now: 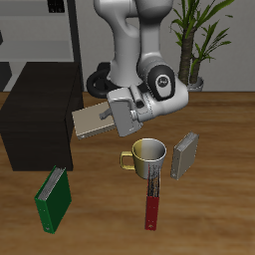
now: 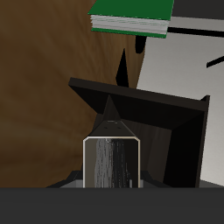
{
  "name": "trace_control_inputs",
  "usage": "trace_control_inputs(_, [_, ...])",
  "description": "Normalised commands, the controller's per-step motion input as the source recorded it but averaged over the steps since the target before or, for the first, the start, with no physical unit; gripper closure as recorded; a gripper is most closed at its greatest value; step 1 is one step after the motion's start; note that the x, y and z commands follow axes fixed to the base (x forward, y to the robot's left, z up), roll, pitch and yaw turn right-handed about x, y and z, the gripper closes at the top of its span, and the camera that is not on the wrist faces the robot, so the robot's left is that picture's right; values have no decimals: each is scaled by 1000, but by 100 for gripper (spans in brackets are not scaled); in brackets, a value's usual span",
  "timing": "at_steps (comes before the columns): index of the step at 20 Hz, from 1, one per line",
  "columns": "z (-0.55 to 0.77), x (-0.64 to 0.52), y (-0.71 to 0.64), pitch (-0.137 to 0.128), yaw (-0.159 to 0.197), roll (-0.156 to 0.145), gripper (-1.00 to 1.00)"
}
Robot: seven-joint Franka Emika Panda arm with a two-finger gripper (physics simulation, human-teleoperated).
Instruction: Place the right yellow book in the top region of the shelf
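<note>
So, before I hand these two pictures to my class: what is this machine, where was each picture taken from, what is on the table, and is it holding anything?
It is a computer-simulated robot arm standing at a wooden table. One picture looks at it from the front and above; the other comes from a camera on the arm's wrist, looking down past the jaws.

The gripper is shut on the right yellow book, a thin tan book held in the air near the black shelf. In the wrist picture that book is seen end-on at the bottom centre, with the shelf beyond.

On the table are a green book, a greyer book, a mug and a red-and-dark object I cannot identify. A potted plant stands behind.
</note>
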Motion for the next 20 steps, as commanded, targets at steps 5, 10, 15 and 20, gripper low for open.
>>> trace_control_inputs(5, [66, 5, -234, -9, -11, -54, 100])
trace_control_inputs(10, [74, 17, -192, 6, -18, -28, 100])
trace_control_inputs(15, [-3, 89, -318, 2, -9, -47, 100])
trace_control_inputs(20, [-98, 117, -405, 56, -16, -30, 100])
